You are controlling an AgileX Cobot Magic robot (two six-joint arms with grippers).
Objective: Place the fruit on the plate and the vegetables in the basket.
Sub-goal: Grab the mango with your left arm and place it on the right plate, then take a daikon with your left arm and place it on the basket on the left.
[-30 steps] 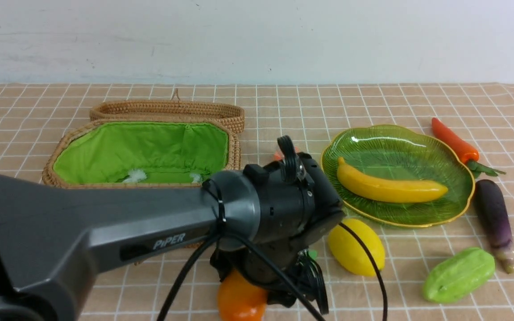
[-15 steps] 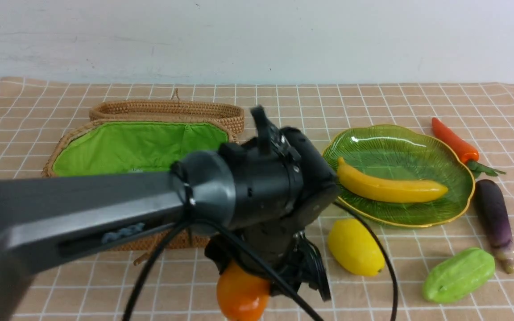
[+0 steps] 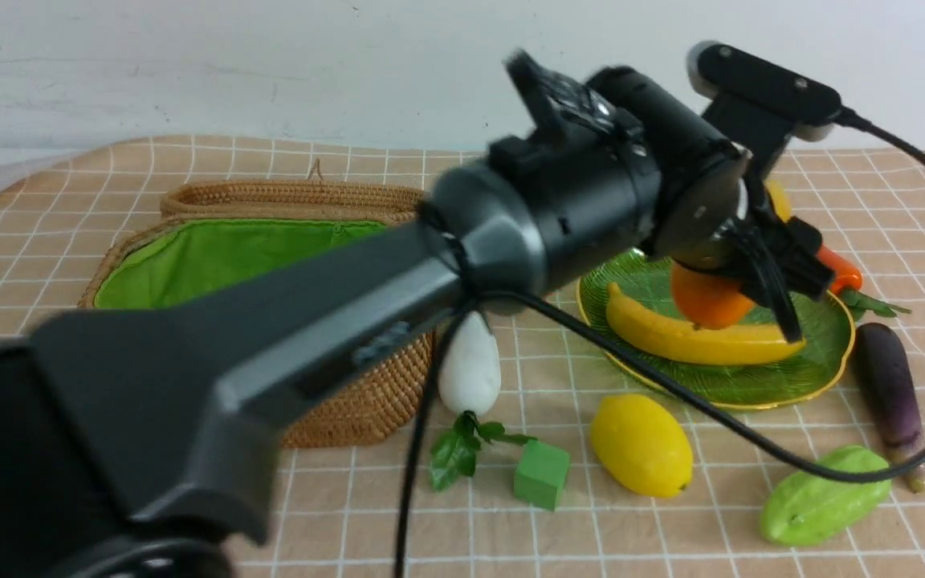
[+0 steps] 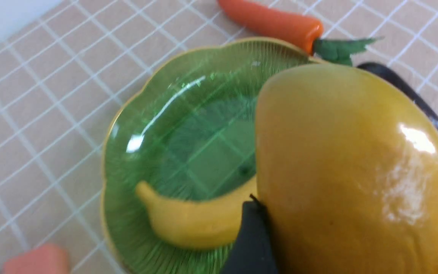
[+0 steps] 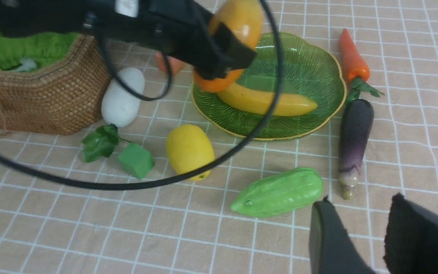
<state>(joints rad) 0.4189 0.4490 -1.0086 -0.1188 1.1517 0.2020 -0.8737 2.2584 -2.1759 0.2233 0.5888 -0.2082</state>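
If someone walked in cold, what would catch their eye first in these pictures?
The big dark left arm fills the front view, its left gripper clamped on a glossy mango above the green plate, where a banana lies. Next, the open wicker basket with bright green lining, at left.

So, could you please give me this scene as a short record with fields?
left gripper: shut on mango, raised at the plate
right gripper: open, empty
on plate: banana
on cloth: lemon, radish, gourd, eggplant, carrot
basket: open, beside radish
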